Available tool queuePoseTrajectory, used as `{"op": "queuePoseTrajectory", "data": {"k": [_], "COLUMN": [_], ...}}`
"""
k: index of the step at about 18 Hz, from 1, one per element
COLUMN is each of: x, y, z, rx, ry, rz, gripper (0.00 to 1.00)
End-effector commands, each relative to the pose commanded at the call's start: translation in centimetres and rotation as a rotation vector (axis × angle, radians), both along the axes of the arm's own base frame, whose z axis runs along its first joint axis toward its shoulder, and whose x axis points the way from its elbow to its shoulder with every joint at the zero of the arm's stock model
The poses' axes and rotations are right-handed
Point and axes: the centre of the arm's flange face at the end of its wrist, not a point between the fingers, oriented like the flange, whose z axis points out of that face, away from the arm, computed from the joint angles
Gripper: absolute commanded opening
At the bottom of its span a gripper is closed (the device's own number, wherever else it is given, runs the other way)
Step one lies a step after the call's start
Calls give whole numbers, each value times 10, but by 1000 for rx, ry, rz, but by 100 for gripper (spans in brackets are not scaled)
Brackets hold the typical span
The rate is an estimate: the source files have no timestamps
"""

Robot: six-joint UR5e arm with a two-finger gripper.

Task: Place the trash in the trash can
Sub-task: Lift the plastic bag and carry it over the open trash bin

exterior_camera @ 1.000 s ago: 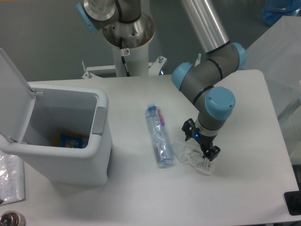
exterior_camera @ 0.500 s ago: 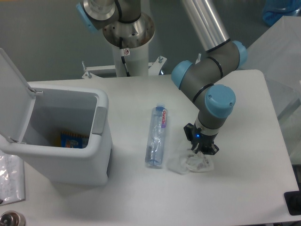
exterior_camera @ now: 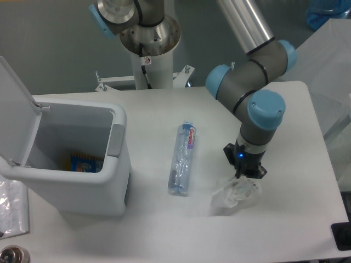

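While our black two-finger gripper (exterior_camera: 245, 176) is pinching the crumpled clear plastic wrapper (exterior_camera: 235, 194) near the white table's (exterior_camera: 164, 230) right edge, we are seeing the slim clear plastic bottle (exterior_camera: 183, 159) lying mid-table, between it and the open boxy white bin (exterior_camera: 71, 159) at the left edge.

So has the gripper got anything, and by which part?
The gripper looks shut on the wrapper, pinching its upper right edge. The bottle lies free.
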Motion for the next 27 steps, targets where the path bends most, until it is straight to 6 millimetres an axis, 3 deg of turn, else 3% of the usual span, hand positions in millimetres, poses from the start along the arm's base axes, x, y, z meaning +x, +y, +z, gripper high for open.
{"op": "queuePoseTrajectory", "data": {"k": [3, 10, 14, 20, 27], "x": [3, 2, 11, 59, 130], "y": [4, 29, 41, 48, 59], "z": [16, 86, 108, 185, 240], "rx": [95, 325, 460, 671, 780], "ry": [-25, -76, -160, -255, -330], "rz": [5, 201, 234, 196, 115], "gripper": [0, 0, 0, 0, 0]}}
